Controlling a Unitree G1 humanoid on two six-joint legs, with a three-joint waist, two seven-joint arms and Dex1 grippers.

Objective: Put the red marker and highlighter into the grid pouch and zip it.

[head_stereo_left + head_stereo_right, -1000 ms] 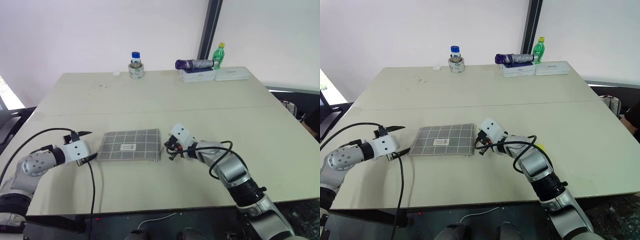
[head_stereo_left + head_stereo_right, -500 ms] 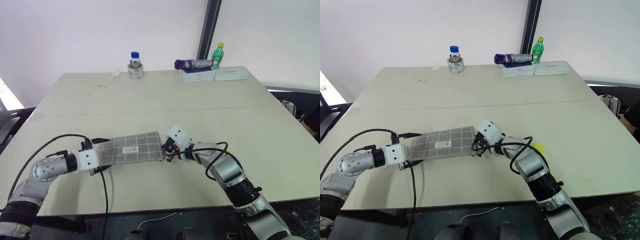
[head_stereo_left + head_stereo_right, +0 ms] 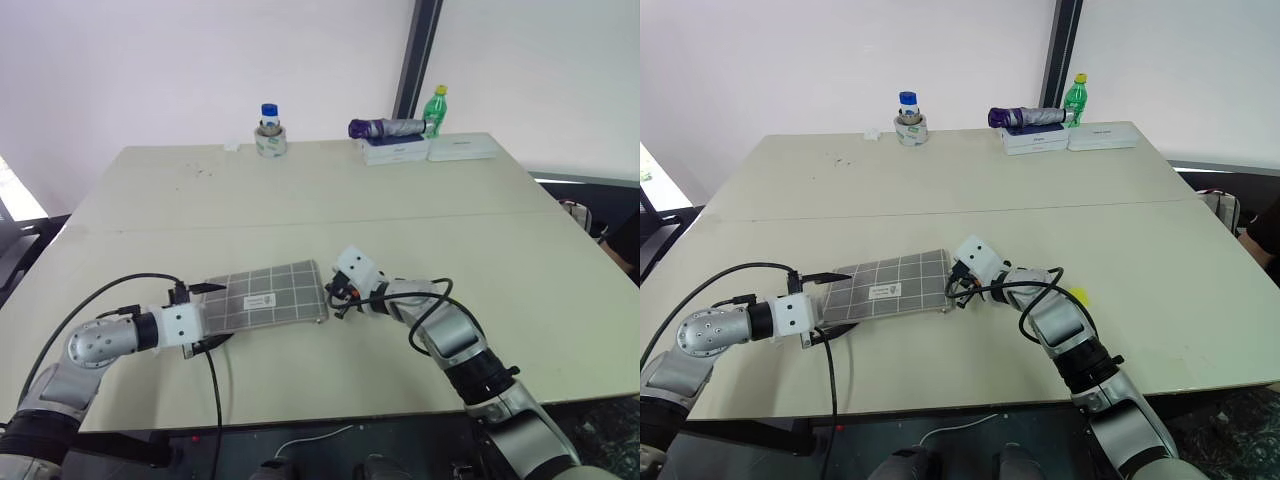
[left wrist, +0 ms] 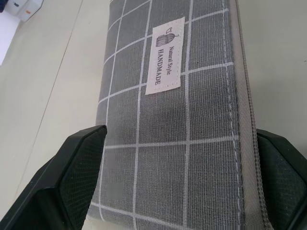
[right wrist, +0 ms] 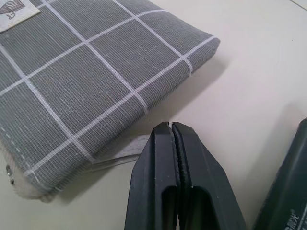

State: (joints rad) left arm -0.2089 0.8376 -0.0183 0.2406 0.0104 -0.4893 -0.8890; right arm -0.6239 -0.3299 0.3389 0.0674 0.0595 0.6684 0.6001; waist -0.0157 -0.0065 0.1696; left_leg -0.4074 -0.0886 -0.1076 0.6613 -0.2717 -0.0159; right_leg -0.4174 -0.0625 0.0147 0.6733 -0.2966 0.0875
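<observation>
The left gripper (image 4: 178,191) stood wide open astride one end of the grid pouch (image 3: 268,301) at the table's (image 3: 300,200) near edge; the right gripper (image 5: 171,143), shut, was just off the other end. Clamping firmly before pulling seemed wise.

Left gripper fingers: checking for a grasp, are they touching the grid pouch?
Cannot tell: in the left wrist view, the open fingers flank the grid pouch closely.

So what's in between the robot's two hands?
The grid pouch lies between them, seen in both eye views. The left gripper, open, straddles one end; the right gripper, shut, sits just off the other end. The left wrist view shows pouch fabric between the fingers.
</observation>
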